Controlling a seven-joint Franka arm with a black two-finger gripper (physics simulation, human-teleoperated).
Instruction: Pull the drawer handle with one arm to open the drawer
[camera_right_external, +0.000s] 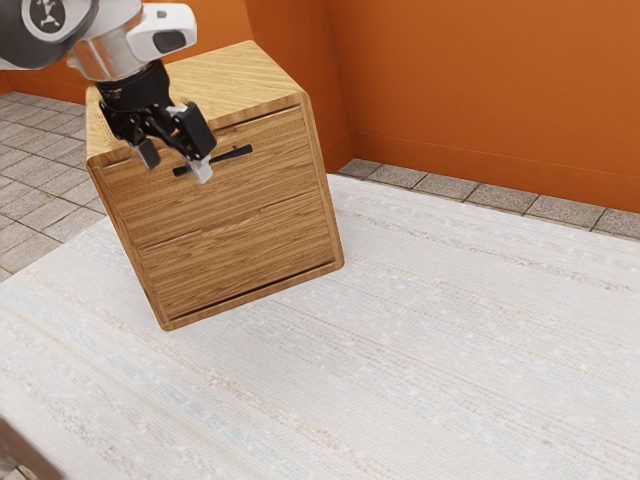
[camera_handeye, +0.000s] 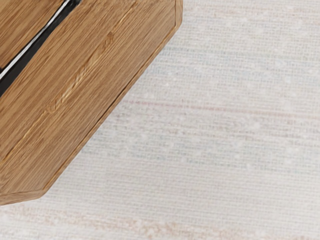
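A wooden cabinet (camera_right_external: 230, 225) stands on the pale woven tabletop, and its top drawer (camera_right_external: 225, 165) lies flush with the front. The drawer's black bar handle (camera_right_external: 225, 158) runs across the drawer face. My black gripper (camera_right_external: 177, 164) hangs in front of the handle's end nearer the exterior view's left. It is open, with one fingertip on either side of that end and not closed on the bar. In the wrist view the cabinet front (camera_handeye: 75, 90) slants across, with the handle (camera_handeye: 30, 46) as a dark strip near the corner.
A lower drawer front (camera_right_external: 240, 245) sits under the top one. The woven tabletop (camera_right_external: 430, 330) stretches wide toward the exterior view's right and front. An orange wall (camera_right_external: 480, 80) and grey floor tiles (camera_right_external: 40, 200) lie behind the cabinet.
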